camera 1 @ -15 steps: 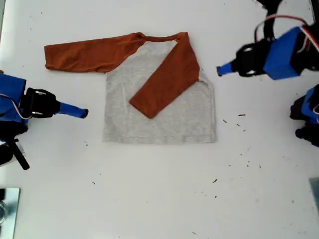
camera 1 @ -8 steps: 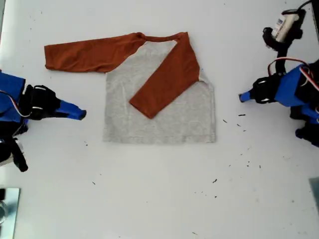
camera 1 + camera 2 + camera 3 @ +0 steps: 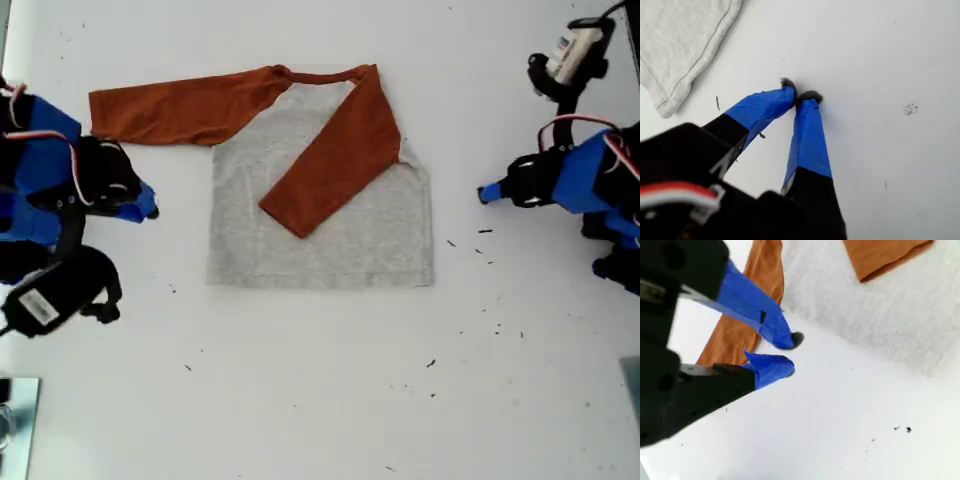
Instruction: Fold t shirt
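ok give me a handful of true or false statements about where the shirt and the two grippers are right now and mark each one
1. One sleeve of the t shirt is folded across the grey body. True.
2. The other sleeve is folded in too. False: it lies stretched out flat toward the exterior view's left.
3. My first gripper is clamped on the shirt's hem. False: its tips meet over bare table, with a corner of the grey body off to one side.
4. My second gripper holds nothing. True: its tips are slightly apart over the table, near the outstretched sleeve.
5. The shirt is bunched into a heap. False: the body lies flat and roughly square.
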Available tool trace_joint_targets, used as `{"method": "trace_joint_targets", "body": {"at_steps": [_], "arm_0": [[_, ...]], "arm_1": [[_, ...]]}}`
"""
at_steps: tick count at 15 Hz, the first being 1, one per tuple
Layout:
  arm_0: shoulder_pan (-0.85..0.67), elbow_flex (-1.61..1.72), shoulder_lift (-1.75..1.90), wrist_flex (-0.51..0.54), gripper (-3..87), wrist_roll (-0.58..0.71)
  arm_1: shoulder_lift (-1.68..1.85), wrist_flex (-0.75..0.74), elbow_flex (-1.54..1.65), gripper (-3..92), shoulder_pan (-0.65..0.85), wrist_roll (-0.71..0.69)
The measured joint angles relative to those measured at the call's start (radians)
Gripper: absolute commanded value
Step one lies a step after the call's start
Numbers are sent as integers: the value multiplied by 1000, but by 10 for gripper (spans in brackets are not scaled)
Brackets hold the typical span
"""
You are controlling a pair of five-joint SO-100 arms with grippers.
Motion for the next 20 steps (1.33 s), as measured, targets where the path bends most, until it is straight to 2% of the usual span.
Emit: {"method": "trace_joint_targets", "body": {"at_steps": [1, 4, 6, 9, 11, 13, 18, 20], "arm_0": [[-77, 0, 20, 17, 366, 34], [-462, 31, 66, 21, 353, 304], [-699, 101, 72, -6, 363, 357], [-908, 204, 71, -94, 367, 408], [-1009, 291, 66, -172, 355, 433], [-1023, 331, 60, -224, 348, 430], [-1077, 555, -86, -508, 312, 411], [-1097, 584, -121, -560, 156, 417]], "arm_1": [[20, 0, 9, 36, -2, 0], [158, 17, 61, 35, -3, 0], [336, 101, 95, 35, -2, 0], [640, 331, 112, 35, 29, 0], [667, 339, 112, 35, 28, 0], [672, 339, 112, 35, 28, 0], [672, 339, 114, 35, 28, 0], [672, 341, 114, 35, 28, 0]]}}
